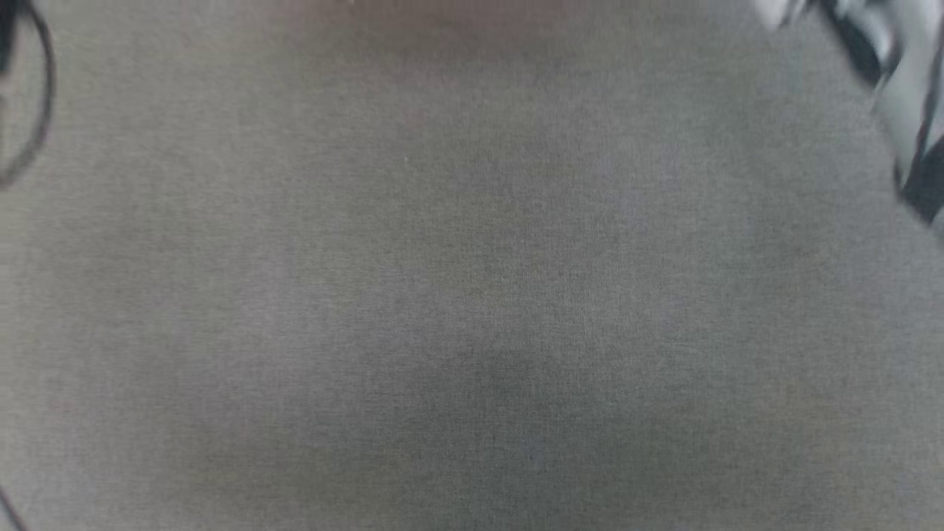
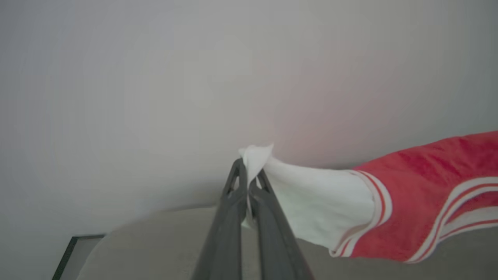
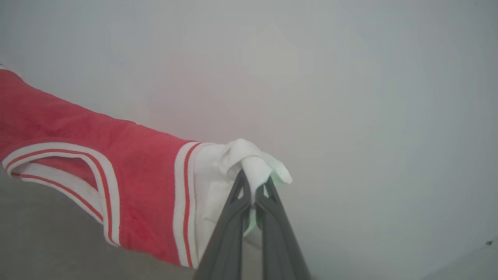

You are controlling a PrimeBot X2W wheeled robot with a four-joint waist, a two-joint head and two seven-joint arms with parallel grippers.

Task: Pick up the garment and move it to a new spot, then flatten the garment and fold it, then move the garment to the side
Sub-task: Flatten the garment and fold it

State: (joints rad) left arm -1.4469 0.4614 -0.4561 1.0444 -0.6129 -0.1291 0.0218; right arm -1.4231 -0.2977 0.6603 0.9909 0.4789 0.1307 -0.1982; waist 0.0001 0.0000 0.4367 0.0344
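The head camera looks steeply down at the grey desk (image 1: 472, 295) from very close, and its picture is blurred. The wrist cameras look along the left gripper (image 2: 249, 171) and the right gripper (image 3: 255, 182), well above the desk, toward a pale wall (image 2: 155, 77). Both share the garment (image 2: 408, 194), which runs off right in the left wrist view and off left in the right wrist view.

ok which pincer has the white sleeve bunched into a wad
The right pincer: the garment is balled up white at its tips, while the left pincer pinches a thin flap.
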